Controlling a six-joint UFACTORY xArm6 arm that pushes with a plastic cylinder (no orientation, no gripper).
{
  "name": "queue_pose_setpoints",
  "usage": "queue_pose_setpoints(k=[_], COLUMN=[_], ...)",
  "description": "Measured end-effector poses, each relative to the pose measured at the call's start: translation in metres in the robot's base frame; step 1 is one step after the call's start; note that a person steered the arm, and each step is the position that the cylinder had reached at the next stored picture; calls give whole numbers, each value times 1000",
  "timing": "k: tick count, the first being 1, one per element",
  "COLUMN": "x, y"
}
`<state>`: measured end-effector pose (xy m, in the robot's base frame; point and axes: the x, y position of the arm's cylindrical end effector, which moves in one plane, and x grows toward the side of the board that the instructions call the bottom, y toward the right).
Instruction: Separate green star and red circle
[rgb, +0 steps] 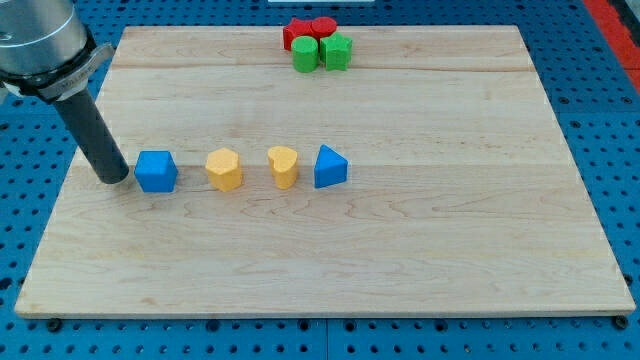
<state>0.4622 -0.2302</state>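
Pale wood board (400, 250) across most of the frame, on a blue perforated bench (600, 120) visible at every edge. Nothing else of the room in view, apart from a strip of red at the upper right corner.

At the top centre, a tight cluster of four blocks: a red star-like block (296, 32) at upper left, the red circle (323, 27) at upper right, a green cylinder (305, 55) at lower left, and the green star (337, 51) at lower right. All four touching or nearly so; green star directly beneath the red circle, pressed against it.

Across the middle, a row well apart from that cluster: blue cube (156, 171), yellow block (225, 169), yellow heart-like block (284, 166), blue triangle (331, 166), each separate from its neighbour.

No gripper here, only a dark rod, holding nothing. My tip (114, 180) down on the board at centre left, just beside the blue cube's left face, far from the cluster.

Judged from this layout, task not yet started: green star and red circle together, untouched by the rod. Left to do: travel to the frame's top, entry between or beside the pair, then a push on one away from the other, without dragging the neighbours along.
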Motion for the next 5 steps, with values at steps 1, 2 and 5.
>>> queue_pose_setpoints(k=[1, 2, 5], x=[0, 0, -68], y=[9, 17, -11])
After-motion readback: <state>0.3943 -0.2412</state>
